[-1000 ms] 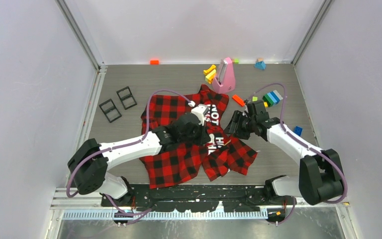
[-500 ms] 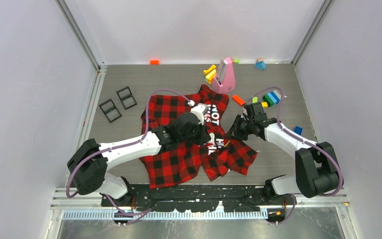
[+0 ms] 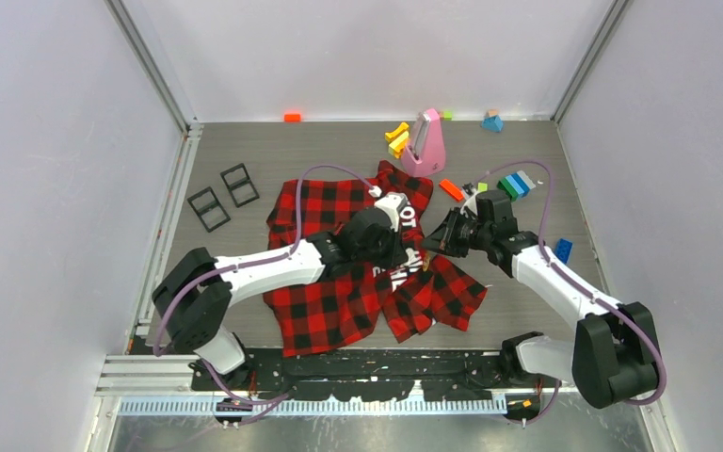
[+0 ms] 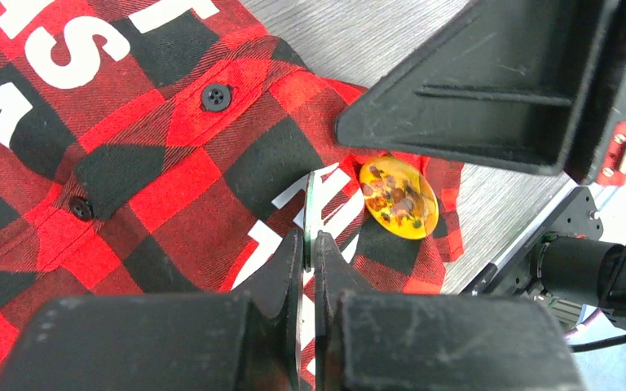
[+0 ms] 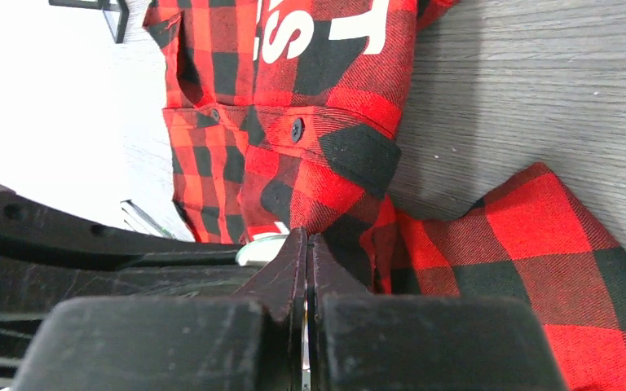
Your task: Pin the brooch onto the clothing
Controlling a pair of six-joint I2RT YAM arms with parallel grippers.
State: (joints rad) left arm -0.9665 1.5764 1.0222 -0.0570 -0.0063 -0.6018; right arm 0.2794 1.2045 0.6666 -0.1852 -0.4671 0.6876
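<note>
Closed since the earlier frame, the right gripper [image 5: 306, 238] faces the shut left gripper [image 4: 308, 238] beside the brooch [image 4: 398, 198] resting on the clothing [image 4: 171, 175]; we judge steady fabric tension matters while pinning.

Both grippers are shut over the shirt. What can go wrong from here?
1. The left gripper and right gripper crowd the same spot beside the brooch; any move may knock their fingers together.
2. Whether the brooch is fastened through the shirt isn't visible; pulling away could drag it off.
3. The shirt lies rumpled and folded, so pinning might catch two layers.
</note>
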